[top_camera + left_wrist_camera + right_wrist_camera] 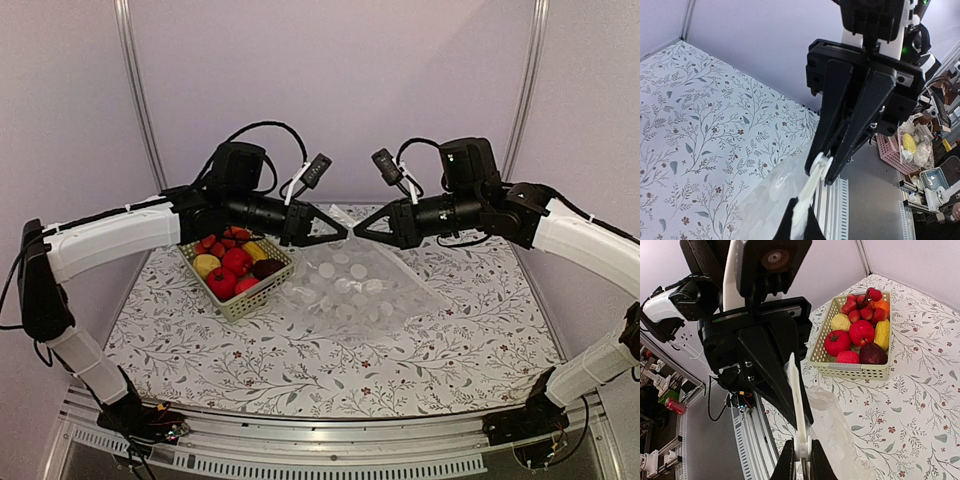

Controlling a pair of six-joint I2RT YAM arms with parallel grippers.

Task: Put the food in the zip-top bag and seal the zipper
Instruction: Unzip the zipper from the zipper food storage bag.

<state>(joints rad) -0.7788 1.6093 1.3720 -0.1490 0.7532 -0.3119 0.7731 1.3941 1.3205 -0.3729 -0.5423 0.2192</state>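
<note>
The food (237, 262) sits in a basket (236, 306), left on the bench (300, 370); the zip-top bag (355, 285) lies just right, zipper (796, 390) lifted between left pincer (340, 232) and right pincer (362, 233)

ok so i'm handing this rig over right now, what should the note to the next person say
Left gripper: shut on the zipper.
Right gripper: shut on the zipper too, close to the left one.
Zip-top bag: held up by that strip, no fruit seen inside.
Food: all in the cream basket.
Done: bag gripped. Left: open it, load the food, seal.
</note>
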